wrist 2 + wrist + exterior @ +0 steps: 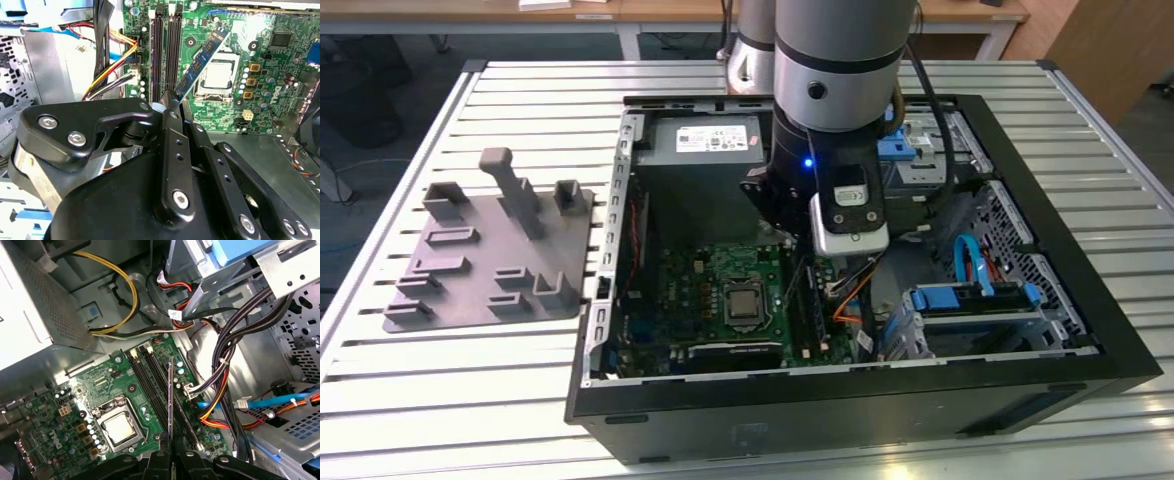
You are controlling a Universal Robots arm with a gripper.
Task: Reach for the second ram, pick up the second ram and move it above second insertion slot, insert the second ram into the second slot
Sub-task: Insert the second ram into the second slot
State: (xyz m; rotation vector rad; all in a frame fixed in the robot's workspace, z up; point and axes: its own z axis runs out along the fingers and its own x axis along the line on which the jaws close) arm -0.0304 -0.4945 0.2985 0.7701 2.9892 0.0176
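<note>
My gripper (pixel 172 100): my fingers are closed on one end of the second ram (pixel 202 62), pinching the stick between them.
Second ram: held edge-up over the motherboard (pixel 100 390), in the air above the long black slots (pixel 166 50), not seated in either.
My arm: reaching down into the open computer case (pixel 1067 350) in the exterior view.
Beside the case: a grey fixture plate (pixel 487 250) on the slatted table (pixel 400 380).
</note>
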